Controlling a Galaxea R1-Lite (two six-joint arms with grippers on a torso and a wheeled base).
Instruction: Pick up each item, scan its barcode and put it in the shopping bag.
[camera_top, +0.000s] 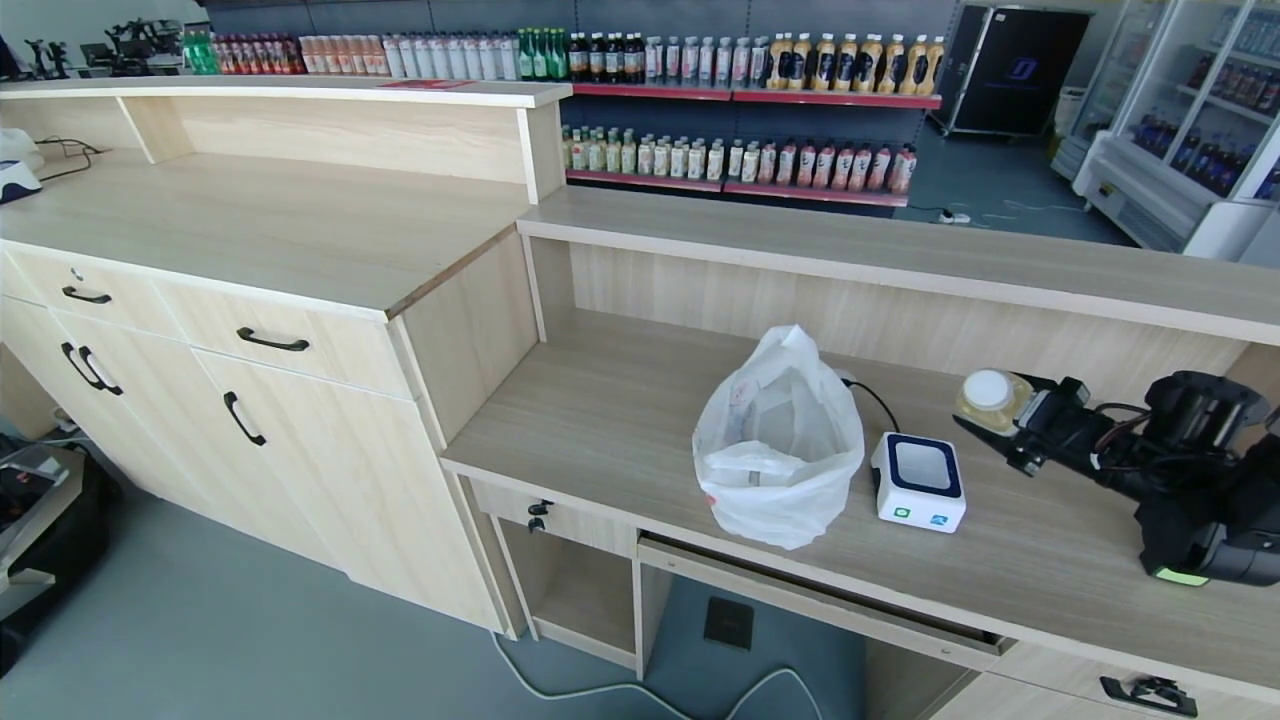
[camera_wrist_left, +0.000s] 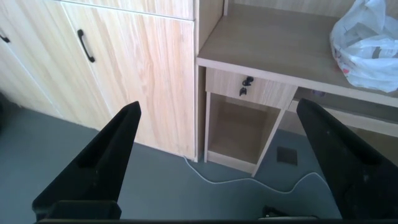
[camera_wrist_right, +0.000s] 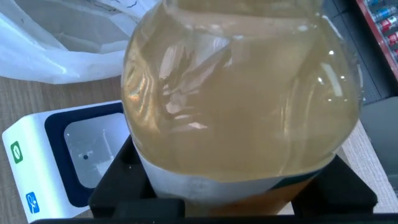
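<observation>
Firmly closed on a bottle (camera_wrist_right: 242, 99), the right claw (camera_top: 1003, 425) sits at the end of an arm that comes in from the robot's right. The arm lies low and nearly level over the worktop (camera_top: 620, 420), with the wrist pointing toward the robot's left. The two black jaws press against opposite sides of the bottle's lower body, at the label band, and the wider, liquid-filled part bulges out beyond them.

In the head view the bottle's white cap (camera_top: 988, 388) shows as a round disc facing up toward the camera. Its long axis therefore runs close to upright and crosswise to the jaws. I cannot tell how far it tilts, or whether its base touches the worktop. The liquid inside is pale yellow and cloudy.

Just beside the claw, on its left, the white scanner (camera_top: 920, 482) rests on the worktop with its dark-framed window facing up. The white plastic shopping bag (camera_top: 778, 445) slumps to the left of the scanner, its mouth loosely open at the top.

Well apart from all this, the left claw (camera_wrist_left: 219, 107) hangs high over the grey floor (camera_wrist_left: 186, 186) in front of the cupboard (camera_wrist_left: 143, 68). Its fingers are spread wide and hold nothing.
</observation>
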